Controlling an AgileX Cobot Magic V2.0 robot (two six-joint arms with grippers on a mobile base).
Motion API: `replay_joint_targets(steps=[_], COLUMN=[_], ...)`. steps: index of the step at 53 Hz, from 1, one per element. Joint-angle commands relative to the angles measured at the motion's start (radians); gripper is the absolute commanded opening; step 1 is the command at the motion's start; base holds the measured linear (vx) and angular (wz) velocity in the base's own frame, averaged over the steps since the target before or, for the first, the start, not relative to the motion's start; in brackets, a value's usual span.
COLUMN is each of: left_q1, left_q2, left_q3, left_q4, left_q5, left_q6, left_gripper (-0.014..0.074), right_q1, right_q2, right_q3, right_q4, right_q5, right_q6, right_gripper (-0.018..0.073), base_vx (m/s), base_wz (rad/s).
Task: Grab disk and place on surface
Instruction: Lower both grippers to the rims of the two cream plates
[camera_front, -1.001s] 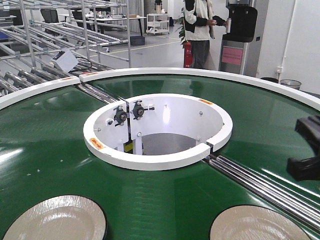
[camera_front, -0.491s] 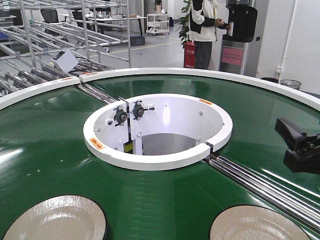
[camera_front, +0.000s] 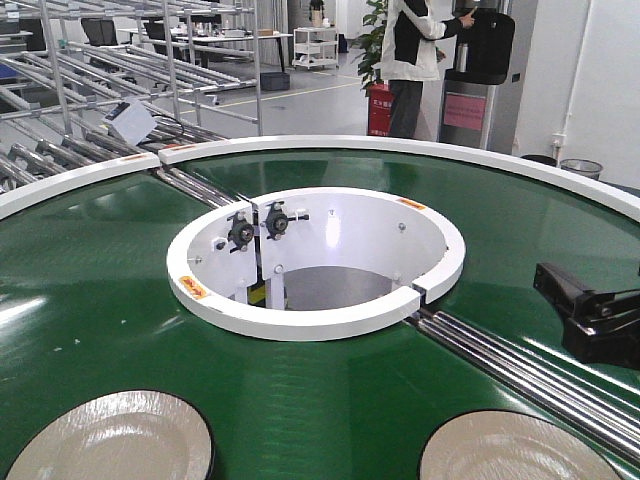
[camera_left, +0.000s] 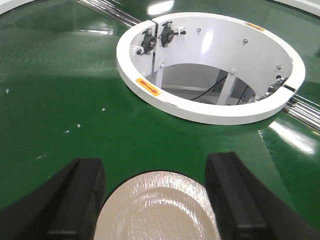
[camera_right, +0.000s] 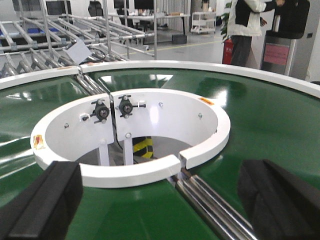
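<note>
Two pale beige disks lie on the green belt at the front: one at the left (camera_front: 112, 440) and one at the right (camera_front: 515, 450). In the left wrist view a disk (camera_left: 157, 210) lies flat under my left gripper (camera_left: 156, 167), which is open, its black fingers (camera_left: 80, 195) standing either side of the disk and apart from it. My right gripper (camera_front: 588, 312) hangs over the belt at the right edge, open and empty (camera_right: 160, 200), behind and above the right disk. The surface is in view.
The round green conveyor belt (camera_front: 90, 300) has a white inner ring (camera_front: 315, 320) around a central hole and a white outer rim (camera_front: 400, 146). Steel rollers (camera_front: 520, 365) cross the belt at the right. A person (camera_front: 415, 60) and metal racks (camera_front: 120, 70) stand behind.
My right gripper has moved leftward and lower, further into the front view. The person behind has shifted right. The disks have not visibly moved.
</note>
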Motion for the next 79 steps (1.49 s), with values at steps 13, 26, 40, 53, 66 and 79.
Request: replay_joint_targets(steps=[13,26,40,53,66,79], left_q1=[0.127,0.257,0.351,0.348,0.304,0.281], left_q2=[0.291,0.572,0.735,0.827,0.886,0.907], left_q3=[-0.05,-0.05,-0.05,-0.051,-0.051,-0.051], left_q4=[-0.066,-0.295,-0.552,-0.646,-0.776,-0.778], left_q5=[0.116,0.195,0.272,0.31,0.345,0.345], left_q6=[0.0,0.229,0.509,0.607,0.682,0.678], left_gripper=[0.0512,0.0512,0.0512,0.0512,0.0447,0.0025], right_q1=[-0.004,-0.004,-0.004,-0.004,-0.004,-0.004], right_q2=[-0.009,-0.009,-0.009,-0.009,-0.009,-0.009], right_q3=[-0.037,-0.037,-0.037,-0.037,-0.037,-0.037], right_q4=[-0.003,-0.003,-0.003,-0.004,-0.006,-0.006], right_q5=[-0.063,-0.047,-0.041,-0.042,-0.046,-0.05], right_q6=[0.0,0.0,0.0,-0.001,-0.002,-0.013], right_gripper=[0.0609,0.06,0.0594,0.0594,0.0594,0.0594], base_vx=[0.0,0.0,0.0,0.0,0.0,0.0], base_wz=[0.0,0.0,0.0,0.0,0.0,0.0])
